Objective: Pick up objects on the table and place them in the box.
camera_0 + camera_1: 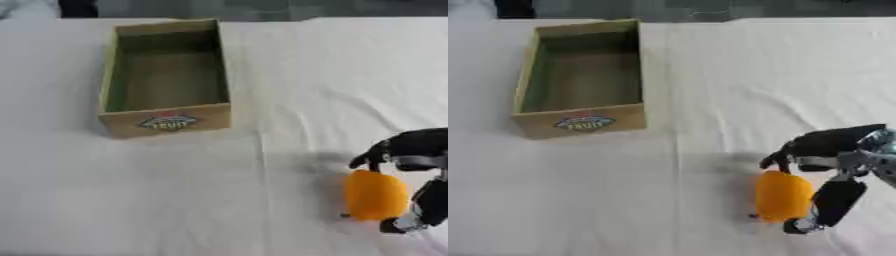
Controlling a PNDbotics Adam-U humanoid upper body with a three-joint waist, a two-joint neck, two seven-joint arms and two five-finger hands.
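Right hand curled round orange fruit near table's front right edge, grasping for lift; box far left, empty.

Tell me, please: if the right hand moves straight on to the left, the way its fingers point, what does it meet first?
The orange object: the right hand already curls around it. Beyond it, only bare table shows; the box lies farther up, seemingly off that line.
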